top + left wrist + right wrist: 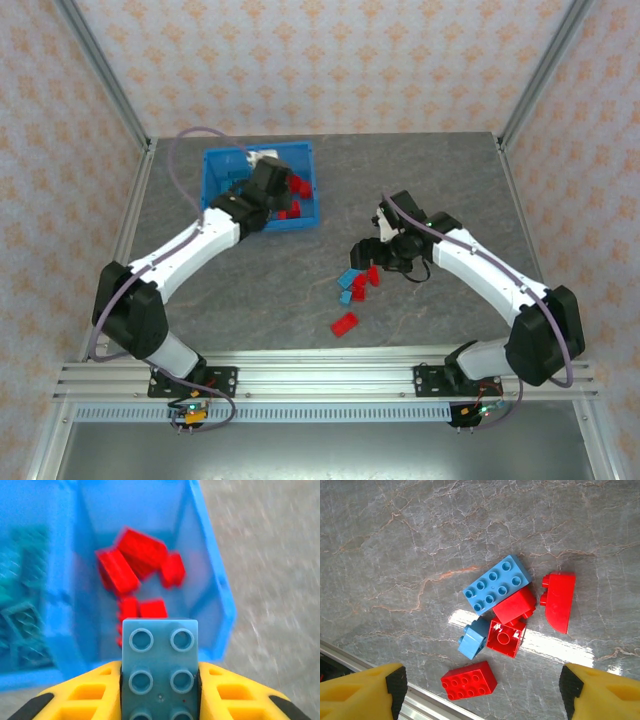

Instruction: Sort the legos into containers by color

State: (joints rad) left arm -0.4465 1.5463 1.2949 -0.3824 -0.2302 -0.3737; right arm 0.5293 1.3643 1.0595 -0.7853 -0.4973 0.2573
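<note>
While the left gripper clamps a teal brick over the red-filled compartment of the bin, blurred teal bricks lie in the compartment beside it. Six loose bricks, red and blue, cluster on the table under the right gripper, whose jaws are spread wide.

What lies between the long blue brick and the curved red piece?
In the right wrist view, a red brick lies between the long blue brick and the curved red piece.
</note>
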